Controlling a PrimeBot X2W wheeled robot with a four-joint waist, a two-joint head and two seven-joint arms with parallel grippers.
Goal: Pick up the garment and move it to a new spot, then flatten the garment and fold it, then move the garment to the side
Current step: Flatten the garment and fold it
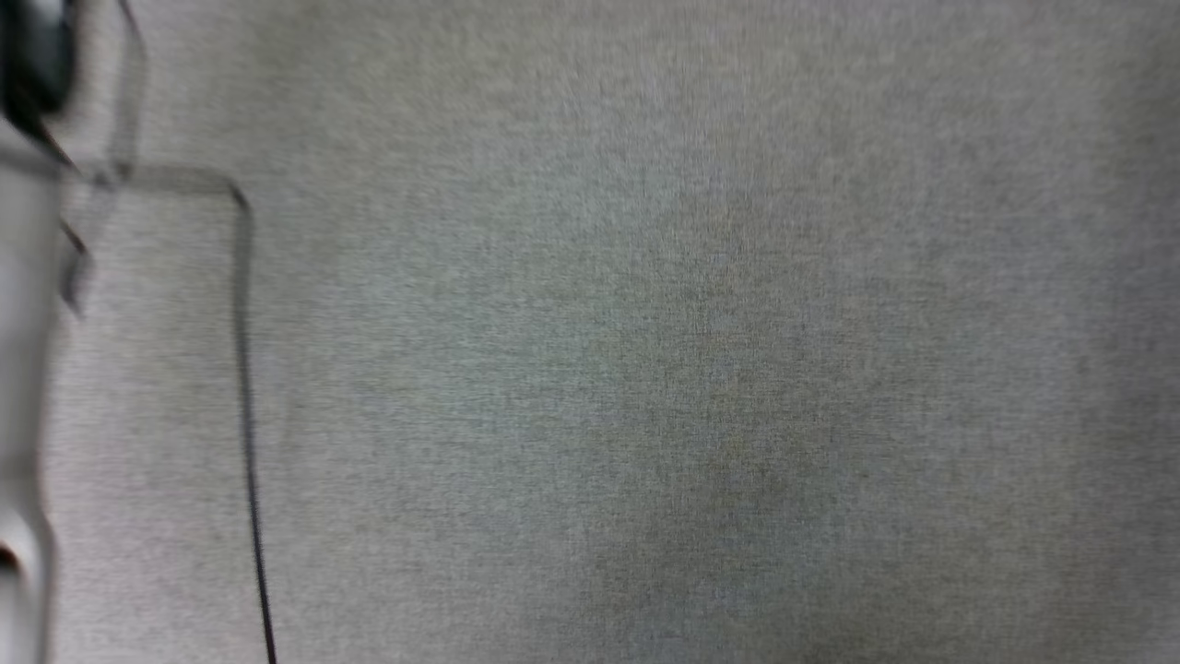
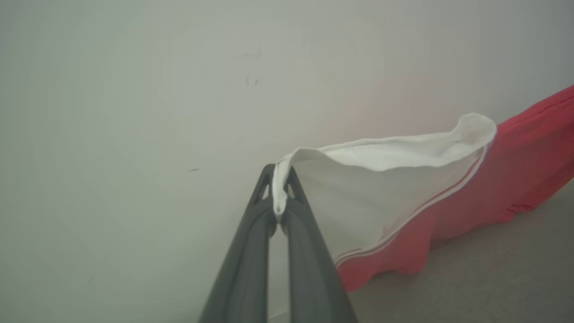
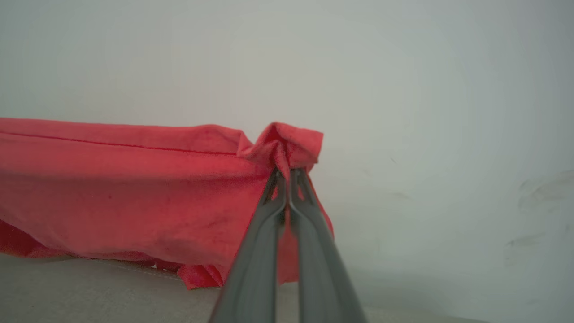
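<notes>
The red garment (image 2: 506,179) hangs lifted above a grey surface, with a pale wall behind it. In the left wrist view my left gripper (image 2: 280,193) is shut on the hem of its white sleeve (image 2: 381,193), and striped trim runs where the sleeve meets the red body. In the right wrist view my right gripper (image 3: 287,172) is shut on a bunched red corner of the garment (image 3: 134,188), which stretches away to the left, its lower edge just above the surface. The chest print is hidden.
The head view is blurred and looks down on a grey fabric surface (image 1: 645,369). A thin dark cable (image 1: 244,369) runs along its left side, beside a dark object (image 1: 32,55) at the top left corner.
</notes>
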